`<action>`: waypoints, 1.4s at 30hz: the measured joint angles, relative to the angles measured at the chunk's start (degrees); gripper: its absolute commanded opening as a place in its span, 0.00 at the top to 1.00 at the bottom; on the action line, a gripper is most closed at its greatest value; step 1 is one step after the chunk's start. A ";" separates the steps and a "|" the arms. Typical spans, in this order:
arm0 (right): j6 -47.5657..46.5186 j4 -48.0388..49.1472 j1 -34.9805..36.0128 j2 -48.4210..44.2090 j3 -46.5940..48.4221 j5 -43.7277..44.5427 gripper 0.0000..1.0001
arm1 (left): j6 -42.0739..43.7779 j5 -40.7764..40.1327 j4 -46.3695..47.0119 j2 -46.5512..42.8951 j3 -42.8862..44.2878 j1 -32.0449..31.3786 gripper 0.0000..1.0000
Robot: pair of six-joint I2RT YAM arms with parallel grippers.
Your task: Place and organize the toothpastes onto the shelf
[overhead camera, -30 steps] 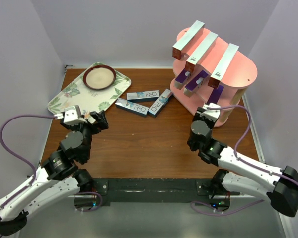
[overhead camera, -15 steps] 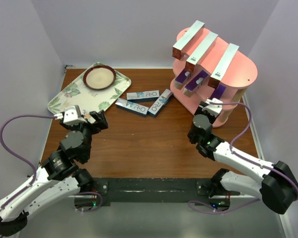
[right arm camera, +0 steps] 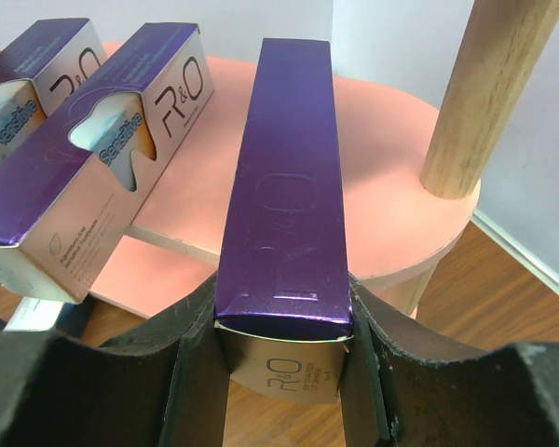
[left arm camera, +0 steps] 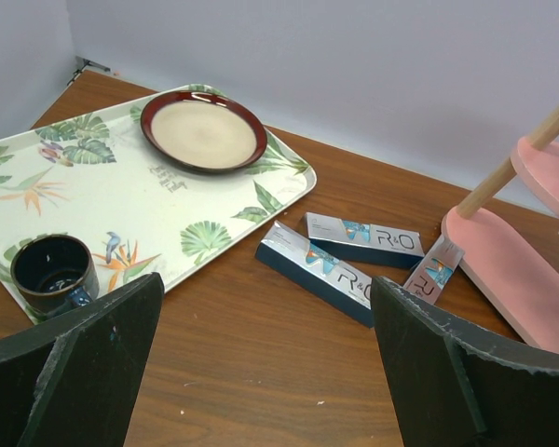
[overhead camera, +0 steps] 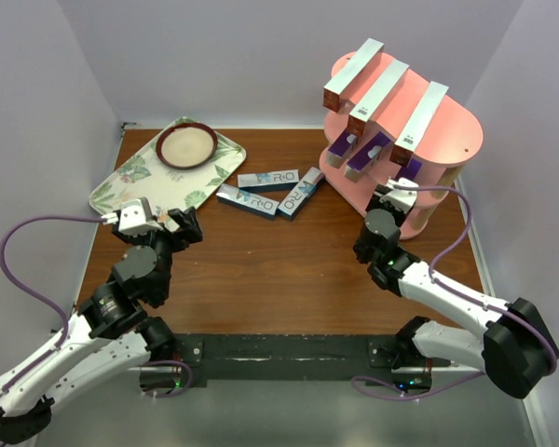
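The pink shelf (overhead camera: 447, 130) stands at the back right. Three red-and-silver toothpastes (overhead camera: 379, 89) lie across its top tier. Two purple toothpastes (overhead camera: 365, 155) lie on the middle tier and also show in the right wrist view (right arm camera: 93, 130). My right gripper (overhead camera: 400, 193) is shut on a third purple toothpaste (right arm camera: 284, 177), whose far end rests on the middle tier (right arm camera: 391, 214). Three blue-and-silver toothpastes (overhead camera: 272, 194) lie on the table left of the shelf and show in the left wrist view (left arm camera: 328, 272). My left gripper (overhead camera: 181, 226) is open and empty, short of them.
A leaf-patterned tray (overhead camera: 130, 182) lies at the back left with a red-rimmed plate (overhead camera: 187, 146) and a dark cup (left arm camera: 54, 273) on it. A wooden shelf post (right arm camera: 489, 93) stands just right of the held box. Walls close in both sides.
My right gripper has moved forward towards the shelf, carrying the purple toothpaste further onto the middle tier. The left arm has not moved.
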 measured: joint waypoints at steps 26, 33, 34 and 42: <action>-0.79 1.03 -4.13 2.62 2.82 -2.67 0.37 | -0.04 0.39 -0.02 -0.70 -0.68 0.26 0.03; 2.75 -4.83 -4.17 -1.33 3.10 -4.57 0.16 | -0.04 0.57 -0.02 -0.70 -0.68 0.31 0.03; 3.61 -6.80 -4.17 -3.10 3.10 -5.40 0.14 | -0.04 0.66 -0.02 -0.70 -0.68 0.37 0.03; 7.10 -21.03 -4.17 -16.72 3.41 -14.93 0.02 | -0.04 1.31 0.00 -0.68 -0.68 0.66 0.03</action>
